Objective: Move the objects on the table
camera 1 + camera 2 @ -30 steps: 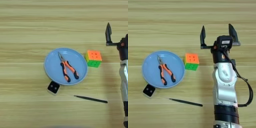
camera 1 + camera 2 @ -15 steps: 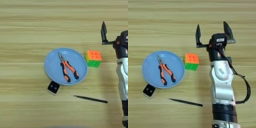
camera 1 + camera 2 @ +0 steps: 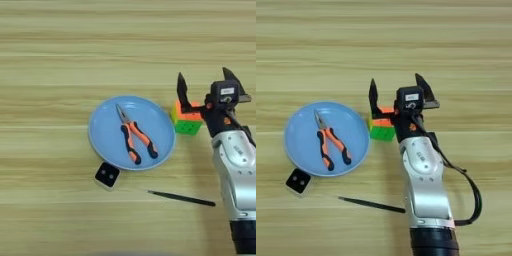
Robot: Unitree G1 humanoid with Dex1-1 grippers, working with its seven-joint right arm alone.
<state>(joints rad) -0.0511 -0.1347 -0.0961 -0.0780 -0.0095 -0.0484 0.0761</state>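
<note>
Closing leftward on the puzzle cube [image 3: 382, 125]: over the last second the right gripper [image 3: 398, 94] has travelled from well right of the cube to directly over it, fingers spread wide, nothing held. The cube sits on the table [image 3: 456, 40] just beside the blue plate [image 3: 301, 150], which holds the pliers [image 3: 331, 143]. Black-topped block [image 3: 298, 182] and black stick [image 3: 372, 204] unmoved. Judgement: the cube is the likely pick; a descent and closure remain.

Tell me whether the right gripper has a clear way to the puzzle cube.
Probably yes. The right gripper is open right at the puzzle cube, nothing between them. The plate with the pliers lies to the cube's left, out of the way.
</note>
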